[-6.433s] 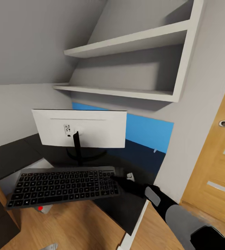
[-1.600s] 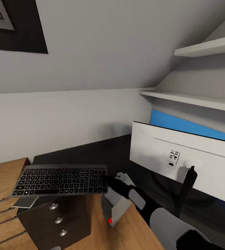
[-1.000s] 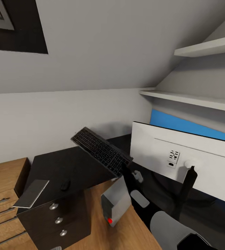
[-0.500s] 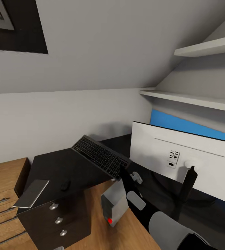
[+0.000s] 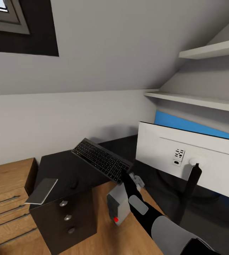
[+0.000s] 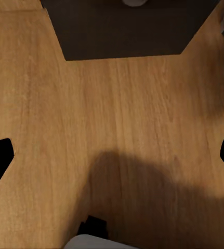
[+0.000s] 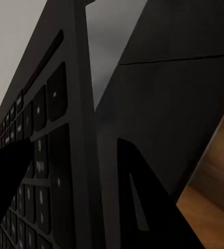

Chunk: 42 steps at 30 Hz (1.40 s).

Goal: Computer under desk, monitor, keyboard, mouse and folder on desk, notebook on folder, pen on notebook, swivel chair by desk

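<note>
The black keyboard (image 5: 101, 160) hangs tilted over the black desk (image 5: 57, 166), just left of the white-backed monitor (image 5: 188, 156), which stands on the desk. My right gripper (image 5: 124, 174) is shut on the keyboard's near end. In the right wrist view the keys (image 7: 44, 155) loom close, with the dark fingers (image 7: 143, 207) clamping the edge. A small black mouse (image 5: 73, 184) and a flat grey notebook (image 5: 41, 190) lie on the desk's near corner. The grey computer (image 5: 117, 205), with a red light, stands on the floor below. My left gripper (image 6: 112, 155) is open over wooden floor.
A dark drawer unit (image 5: 66, 221) with round knobs sits under the desk corner. White shelves (image 5: 199, 101) project from the wall above the monitor, and the ceiling slopes low. A wooden floor (image 6: 117, 129) and a dark edge (image 6: 127, 31) lie under my left arm.
The keyboard has swung from lying flat at the left to angled beside the monitor, then dropped lower toward the desk. The camera has shifted slightly, sliding the scene to the right.
</note>
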### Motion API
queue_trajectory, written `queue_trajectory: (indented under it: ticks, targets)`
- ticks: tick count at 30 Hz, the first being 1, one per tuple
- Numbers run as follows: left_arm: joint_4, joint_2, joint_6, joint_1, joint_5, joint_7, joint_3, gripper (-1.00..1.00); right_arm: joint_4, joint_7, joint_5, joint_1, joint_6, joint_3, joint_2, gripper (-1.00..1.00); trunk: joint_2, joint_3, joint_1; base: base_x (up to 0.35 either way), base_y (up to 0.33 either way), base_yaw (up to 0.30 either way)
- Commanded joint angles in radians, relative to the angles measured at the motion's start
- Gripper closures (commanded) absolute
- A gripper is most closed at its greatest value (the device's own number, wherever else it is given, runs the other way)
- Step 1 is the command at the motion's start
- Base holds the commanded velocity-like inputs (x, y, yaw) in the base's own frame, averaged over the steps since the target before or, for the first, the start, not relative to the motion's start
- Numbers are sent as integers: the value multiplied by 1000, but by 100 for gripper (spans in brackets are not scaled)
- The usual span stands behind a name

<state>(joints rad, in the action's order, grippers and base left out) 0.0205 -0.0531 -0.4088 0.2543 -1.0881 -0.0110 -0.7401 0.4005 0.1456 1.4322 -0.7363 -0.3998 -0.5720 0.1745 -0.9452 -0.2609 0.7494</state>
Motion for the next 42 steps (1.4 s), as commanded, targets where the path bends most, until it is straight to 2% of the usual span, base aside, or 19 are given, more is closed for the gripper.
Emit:
queue_trajectory:
  ticks: [1,13,21,24,29,32,37,42]
  targets:
    - [1,0,-3,0,-10,-1,-8,-100,-2,5,10,-2,-6,-6,0,100,-1,-1,0,-223,256,0]
    - [1,1,-10,-1,-10,2,-9,-100,-5,2,14,-2,4,-5,0,100,-1,-5,0,-37,48,0]
    - [2,1,-20,-1,-10,1,-9,-100,-4,1,20,5,180,2,0,100,-1,-5,0,0,0,0]
    - [2,2,-21,-1,-10,6,-9,-100,-3,1,71,6,211,4,0,100,-1,-5,0,0,0,0]
    - [3,2,-21,-1,-13,9,-7,-100,-3,4,215,6,219,5,0,100,-29,-18,15,0,0,0]
    - [3,8,-20,-1,-13,9,-7,-100,-3,5,245,6,219,5,0,100,-50,-27,27,0,0,0]
    - [3,21,-20,-1,-13,11,-7,-100,-2,4,270,6,219,6,0,100,-85,-43,46,0,0,0]
    - [3,30,-21,-1,-14,12,-6,-100,-3,5,327,6,220,6,0,100,-120,-58,65,0,0,0]
